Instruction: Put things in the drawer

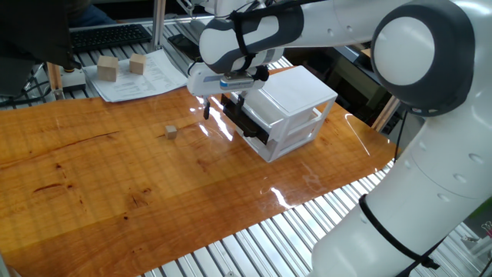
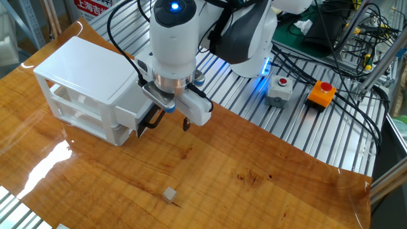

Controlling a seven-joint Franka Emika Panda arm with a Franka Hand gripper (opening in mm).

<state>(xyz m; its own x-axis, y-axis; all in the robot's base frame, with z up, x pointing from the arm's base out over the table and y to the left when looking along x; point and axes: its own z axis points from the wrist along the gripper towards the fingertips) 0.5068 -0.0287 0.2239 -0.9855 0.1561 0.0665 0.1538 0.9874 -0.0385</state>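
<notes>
The tiny tan cube (image 1: pixel 171 132) lies alone on the wooden table, left of the white cabinet (image 1: pixel 296 96); the other fixed view also shows the cube (image 2: pixel 168 194) near the front. The cabinet's upper black-fronted drawer (image 1: pixel 247 121) is pulled out a little. My gripper (image 1: pixel 217 106) hangs just in front of that drawer front, fingers spread and holding nothing. In the other fixed view one fingertip (image 2: pixel 185 124) points down at the table right of the drawer (image 2: pixel 147 119), and the other finger is close against the black front. The gripper (image 2: pixel 170 117) is well apart from the cube.
Two larger tan blocks (image 1: pixel 108 69) (image 1: pixel 137 64) rest on papers at the table's back left, by a keyboard (image 1: pixel 111 36). Beyond the table edge in the other fixed view are a button box (image 2: pixel 280 90), an orange emergency stop (image 2: pixel 321 93) and cables.
</notes>
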